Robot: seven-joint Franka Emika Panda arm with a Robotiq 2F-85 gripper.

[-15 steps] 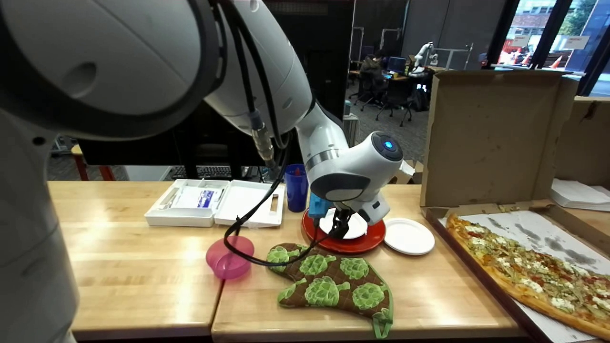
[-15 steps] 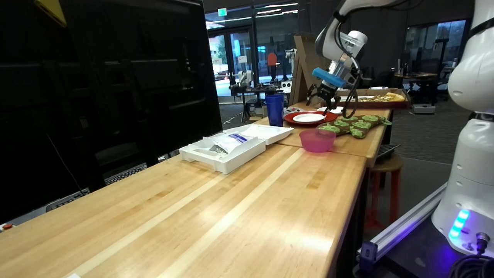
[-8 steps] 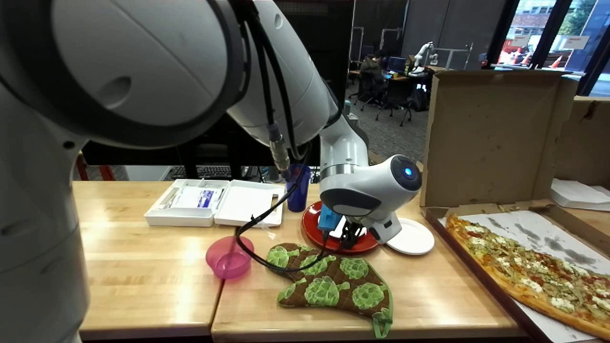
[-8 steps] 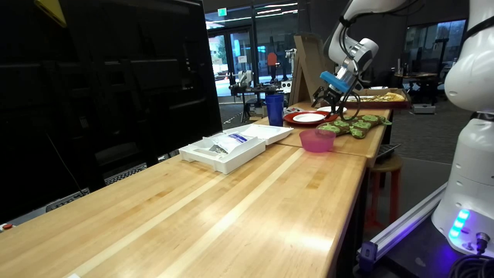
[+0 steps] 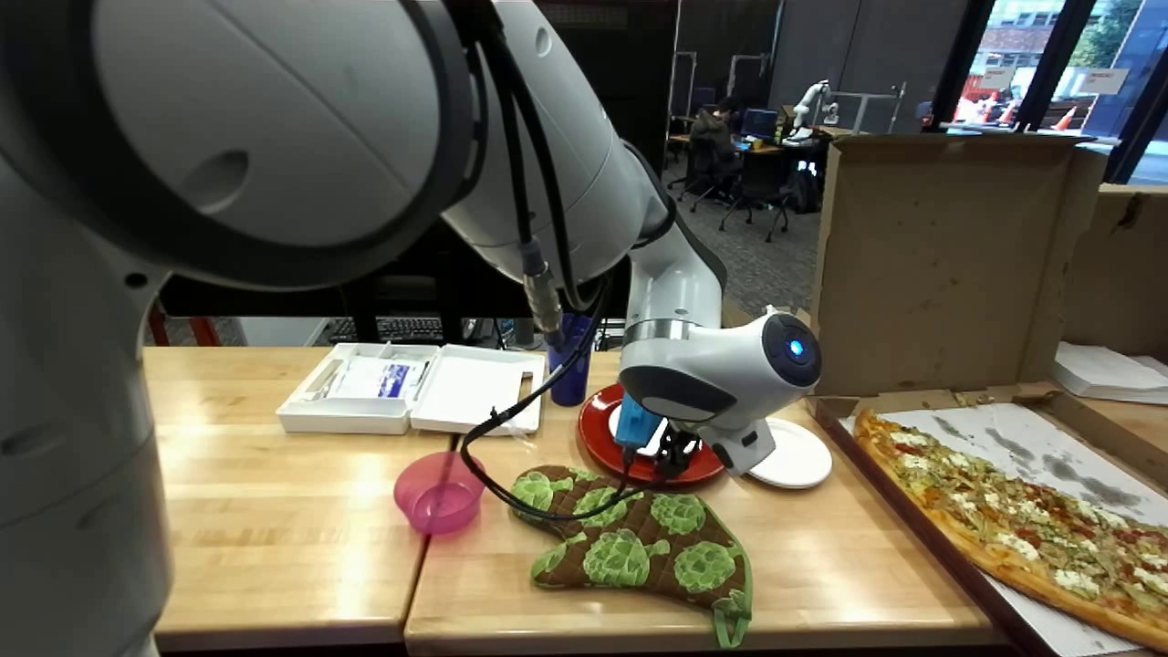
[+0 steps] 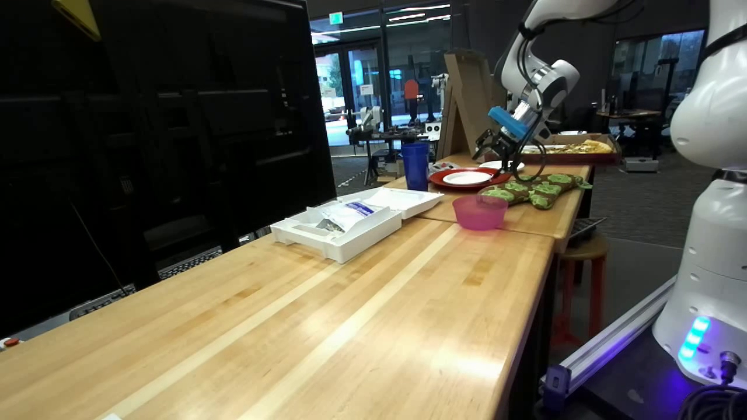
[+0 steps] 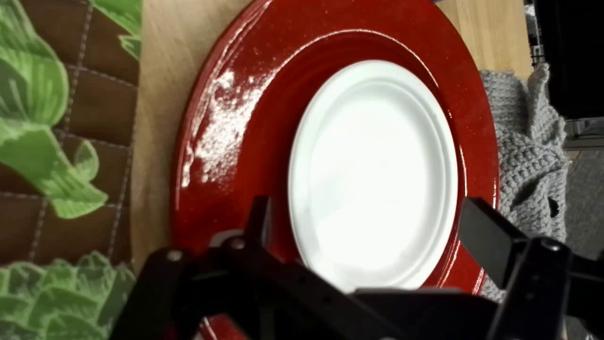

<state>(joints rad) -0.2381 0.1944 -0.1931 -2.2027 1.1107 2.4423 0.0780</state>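
In an exterior view, a white packet with blue print (image 5: 370, 376) lies in an open white plastic case (image 5: 345, 417), left of center; its lettering is too small to read. Pale notices (image 5: 1103, 81) on the window (image 5: 1017, 41), upper right, are also too small to read.

Since one second ago, the white robot arm (image 5: 598, 173) has shifted toward the right of the frame in both exterior views, and its wrist sits lower. The small round white plate (image 7: 373, 160), the larger glossy red plate (image 7: 349, 16) under it, the translucent pink plastic bowl (image 6: 480, 216) and the brown quilted oven mitt with green artichoke print (image 5: 639, 552) have stayed in place on the pale wooden table (image 5: 274, 520).

In the wrist view, the black two-fingered gripper (image 7: 368, 215) has its fingers spread wide. The small round white plate shows between them, just right of center, its lowest edge hidden behind the black finger linkage. The fingers seem to hang above the red plate, though from this angle it is hard to tell how near they are to touching.

The oven mitt fills the left edge there, and a grey knitted cloth (image 7: 533, 156) lies along the right. In an exterior view, a second white plate (image 5: 803, 454) rests just beside the red one, a tall blue plastic cup (image 5: 573, 388) stands upright near the center, and an open cardboard box (image 5: 940, 274) with a pizza (image 5: 1013, 529) in it fills the right side.
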